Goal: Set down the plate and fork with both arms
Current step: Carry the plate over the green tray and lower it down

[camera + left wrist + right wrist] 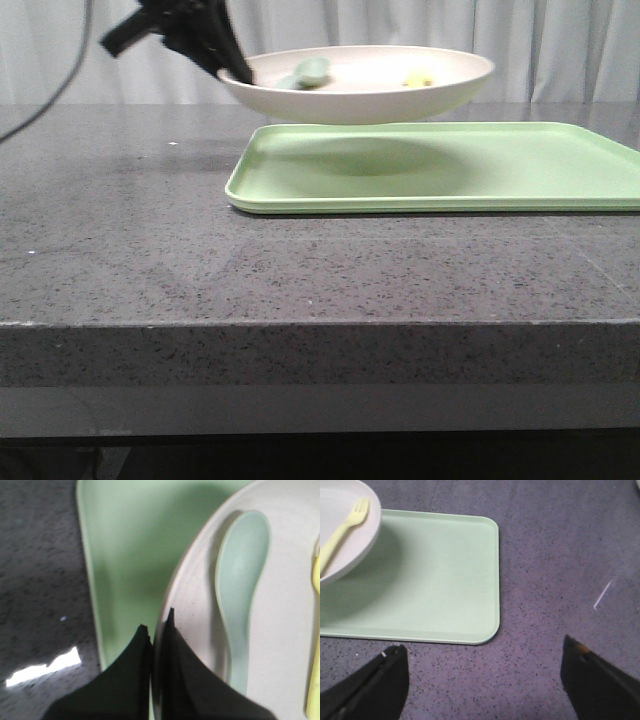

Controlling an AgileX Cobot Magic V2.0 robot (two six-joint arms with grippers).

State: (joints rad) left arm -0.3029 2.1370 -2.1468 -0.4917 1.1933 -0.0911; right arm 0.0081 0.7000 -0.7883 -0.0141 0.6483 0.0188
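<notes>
Front view: my left gripper (240, 72) is clamped on the rim of the plate (380, 95), holding it level above the tray (440, 190) so its contents stay put. The fork (342, 530) and spoon (242, 580) lie inside the plate. My right gripper (482, 680) stands spread wide and empty over the table (560, 555), clear of the tray.
</notes>
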